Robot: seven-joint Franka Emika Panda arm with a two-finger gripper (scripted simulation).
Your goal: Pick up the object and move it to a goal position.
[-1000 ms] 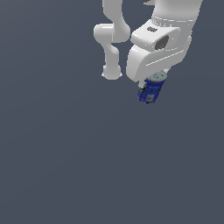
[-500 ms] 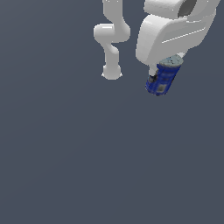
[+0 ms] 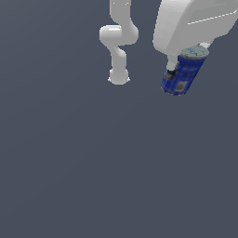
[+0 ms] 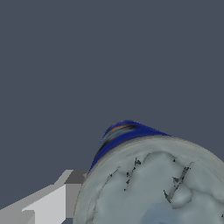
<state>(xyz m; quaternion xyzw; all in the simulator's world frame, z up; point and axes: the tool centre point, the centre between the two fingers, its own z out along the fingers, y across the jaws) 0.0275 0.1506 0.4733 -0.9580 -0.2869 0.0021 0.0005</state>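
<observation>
Gripping tilted blue can (image 3: 182,72), pincer (image 3: 174,69) clamps it mid-air; grey top (image 4: 157,188) close under wrist, ground (image 3: 93,176) well below.

Bare simulated scene, no room features: flat, uniform dark grey-blue ground (image 3: 93,176) filling both views, no walls, furniture or horizon. Smooth white arm (image 3: 118,42) and flat, untextured shading mark it as a render
</observation>
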